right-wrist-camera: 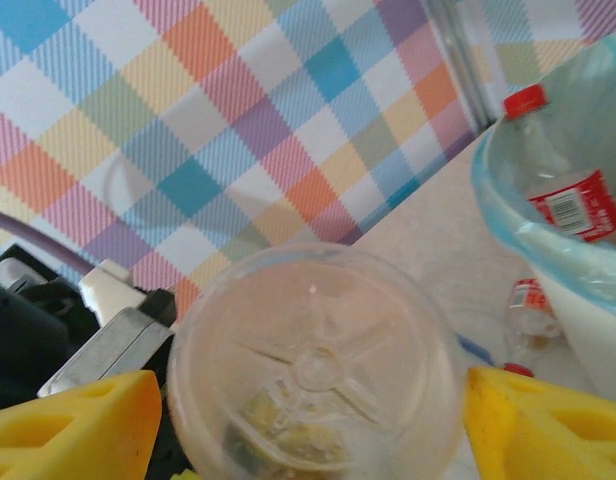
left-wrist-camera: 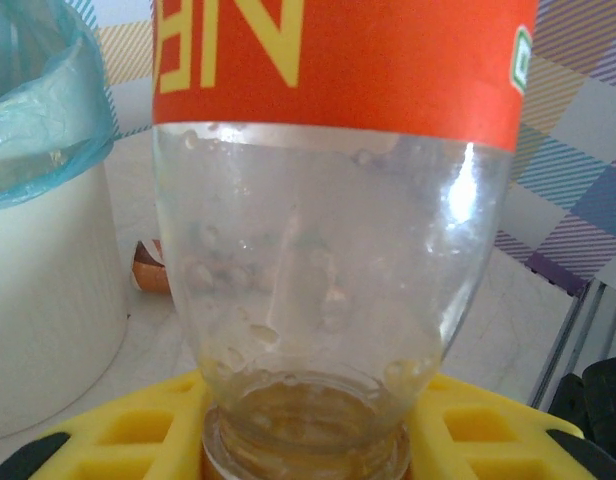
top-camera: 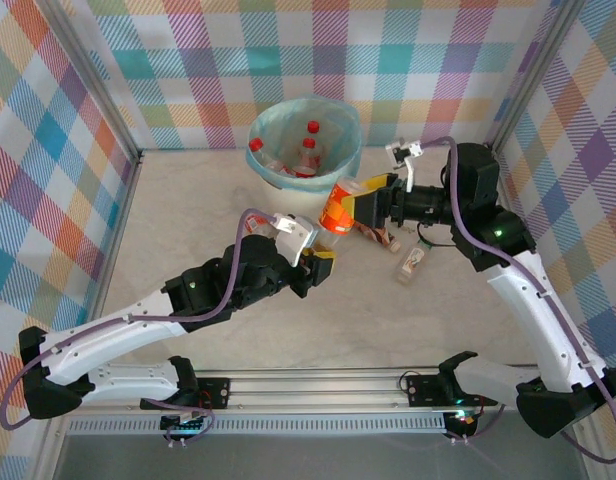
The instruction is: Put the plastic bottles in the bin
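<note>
L arm low from near-left, wrist tipped up toward centre; left gripper (top-camera: 316,262) clamped on neck of orange-label bottle (top-camera: 338,213), holding it tilted clear of table (top-camera: 188,210). Prob. a handover. R arm elbow-high, wrist pointing left; right gripper (top-camera: 373,205) flanked the base, open, not squeezing. Just beyond, far centre: bin (top-camera: 260,178) w/ red-cap bottles (top-camera: 306,155) inside
</note>
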Controlling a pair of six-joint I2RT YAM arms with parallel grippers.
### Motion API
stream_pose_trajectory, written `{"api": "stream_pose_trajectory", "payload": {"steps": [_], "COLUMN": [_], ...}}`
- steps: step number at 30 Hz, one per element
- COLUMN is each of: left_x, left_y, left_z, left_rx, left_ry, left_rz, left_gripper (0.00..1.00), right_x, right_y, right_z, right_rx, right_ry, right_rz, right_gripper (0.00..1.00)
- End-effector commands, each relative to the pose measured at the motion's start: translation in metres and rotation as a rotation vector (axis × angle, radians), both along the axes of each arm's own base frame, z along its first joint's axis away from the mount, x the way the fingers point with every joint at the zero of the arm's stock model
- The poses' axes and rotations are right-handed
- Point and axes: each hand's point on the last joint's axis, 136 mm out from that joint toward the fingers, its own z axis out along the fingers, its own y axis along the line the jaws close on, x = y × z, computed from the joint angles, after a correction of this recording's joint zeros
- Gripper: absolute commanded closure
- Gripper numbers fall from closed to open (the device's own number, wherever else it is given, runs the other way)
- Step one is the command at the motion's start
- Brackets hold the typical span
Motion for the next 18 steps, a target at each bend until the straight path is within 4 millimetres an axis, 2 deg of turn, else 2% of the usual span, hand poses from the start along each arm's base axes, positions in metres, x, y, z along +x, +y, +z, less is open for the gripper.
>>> {"api": "stream_pose_trajectory", "payload": {"steps": [1, 8, 10, 12, 14, 18], "left_x": [-0.002, -0.005, -0.006, -0.007, -0.01, -0.012], "left_y": [0.002, -0.002, -0.002, -0.001, -0.002, -0.006], "left_z": [0.011, 0.01, 0.012, 0.014, 0.016, 0.014], "left_rx": [-0.032, -0.025, -0.032, -0.038, -0.045, -0.035], "left_ry": [-0.028, -0.024, -0.027, -0.033, -0.039, -0.033], "left_rz": [-0.014, -0.045, -0.049, -0.054, -0.07, -0.094], "left_gripper": [0.66, 0.64, 0.64, 0.64, 0.64, 0.63], "right_x": [-0.015, -0.01, -0.008, -0.006, -0.005, -0.003], "right_y": [0.005, 0.004, 0.004, 0.004, 0.005, 0.007], "right_z": [0.023, 0.022, 0.02, 0.018, 0.018, 0.017], "right_rx": [0.041, 0.019, 0.012, 0.009, 0.01, 0.011], "right_ry": [-0.079, -0.089, -0.087, -0.084, -0.079, -0.07], "right_rz": [0.079, 0.053, 0.043, 0.037, 0.035, 0.043], "right_gripper": [0.24, 0.33, 0.31, 0.24, 0.24, 0.31]}}
